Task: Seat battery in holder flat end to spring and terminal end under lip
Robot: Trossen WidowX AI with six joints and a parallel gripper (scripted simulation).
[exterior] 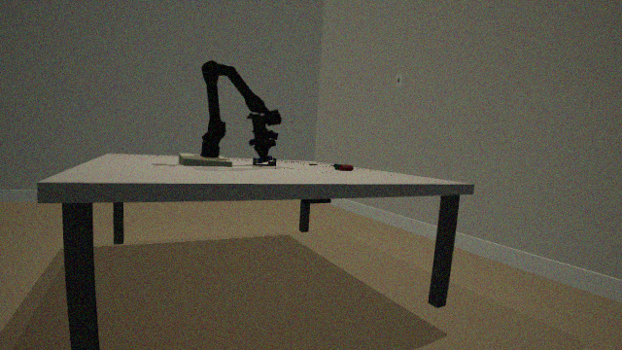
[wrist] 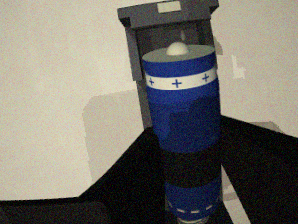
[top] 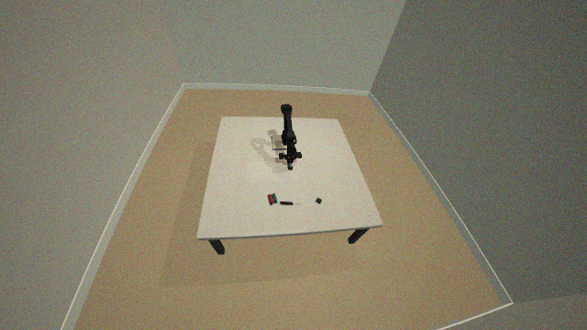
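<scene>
The blue battery (wrist: pixel 185 112) has a white band of plus signs, a black band and a pale terminal knob. In the wrist view its terminal end is at the top, with a gap between the knob and the lip of the dark grey holder (wrist: pixel 142 19) (exterior: pixel 273 161). The battery covers most of the holder and leans slightly relative to its walls. Its flat end is at the bottom edge, where a bit of silvery metal shows; the contact with the spring is unclear. My gripper (wrist: pixel 184 131) (exterior: pixel 263 157) is shut on the battery, one black finger on each side, low over the table.
A red and green bundle (top: pixel 272 199) (exterior: pixel 346 167), a dark-handled screwdriver (top: pixel 286 203) and a small dark block (top: pixel 318 201) lie toward the table's near edge in the top view. A pale, flat object is beside the arm's base, on the white table (top: pixel 238 215).
</scene>
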